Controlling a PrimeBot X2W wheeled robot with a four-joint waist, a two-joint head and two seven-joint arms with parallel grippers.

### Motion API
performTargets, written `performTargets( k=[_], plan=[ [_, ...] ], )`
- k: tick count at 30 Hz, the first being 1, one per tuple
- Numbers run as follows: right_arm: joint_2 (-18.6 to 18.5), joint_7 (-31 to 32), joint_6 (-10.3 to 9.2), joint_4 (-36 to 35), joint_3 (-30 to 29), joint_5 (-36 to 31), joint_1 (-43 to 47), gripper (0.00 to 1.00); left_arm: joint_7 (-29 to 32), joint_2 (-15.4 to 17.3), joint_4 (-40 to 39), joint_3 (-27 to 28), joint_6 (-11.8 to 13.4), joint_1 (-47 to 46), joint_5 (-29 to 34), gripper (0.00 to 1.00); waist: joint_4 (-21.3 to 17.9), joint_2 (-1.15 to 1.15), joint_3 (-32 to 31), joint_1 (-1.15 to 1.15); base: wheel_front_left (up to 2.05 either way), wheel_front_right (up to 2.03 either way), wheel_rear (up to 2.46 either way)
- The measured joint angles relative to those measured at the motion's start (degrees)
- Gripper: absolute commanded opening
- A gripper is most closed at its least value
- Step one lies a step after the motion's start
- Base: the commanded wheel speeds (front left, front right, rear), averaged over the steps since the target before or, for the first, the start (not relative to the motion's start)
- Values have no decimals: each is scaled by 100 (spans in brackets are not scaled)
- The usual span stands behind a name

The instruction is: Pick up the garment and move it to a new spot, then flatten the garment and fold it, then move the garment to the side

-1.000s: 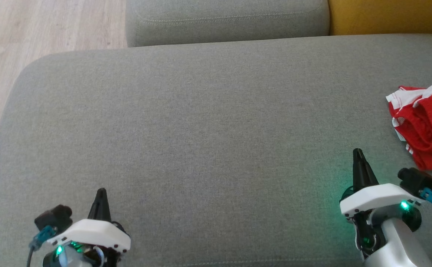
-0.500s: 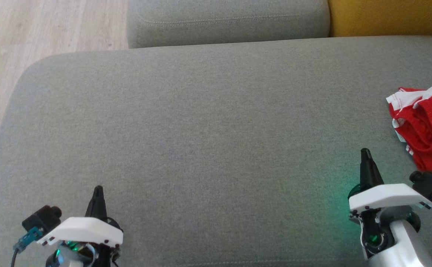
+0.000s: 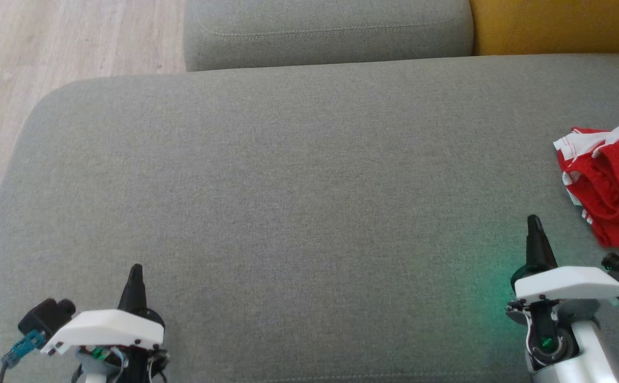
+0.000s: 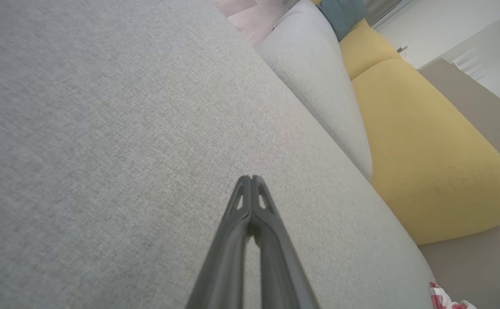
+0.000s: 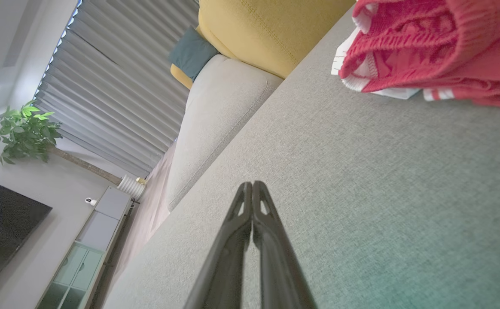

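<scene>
Working from the left: my left gripper (image 3: 135, 268) sits low over the near-left part of the grey sofa seat (image 3: 299, 175), its two dark fingers pressed together with nothing between them, and the left wrist view shows the same pinched tips above bare fabric. Across the wide middle of the seat lies nothing of the task. My right gripper (image 3: 534, 221) is near the front right, fingers likewise closed tight and holding nothing, just short of the garment (image 3: 615, 186). The red mesh piece lies bunched at the far right of the seat, white striped trim turned up toward me and part of it cut off by the frame edge. I can't settle whether that is a heap waiting to be carried over or a bundle already put aside; the loose layers seen from the right wrist fit either. To do this well, I'd bring the whole garment into view before judging, keeping both closed tips off the cloth so no mesh snags.
</scene>
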Motion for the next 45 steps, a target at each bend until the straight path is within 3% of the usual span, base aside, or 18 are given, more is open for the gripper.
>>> performTargets(
  k=[45],
  plan=[
    [16, 721, 0, -858, -380, 2833, 313, 0, 714, 2, -345, 390, -450, -72, -2893, 0, 45, 0, -100, 0, 0, 0, 0]
  ],
)
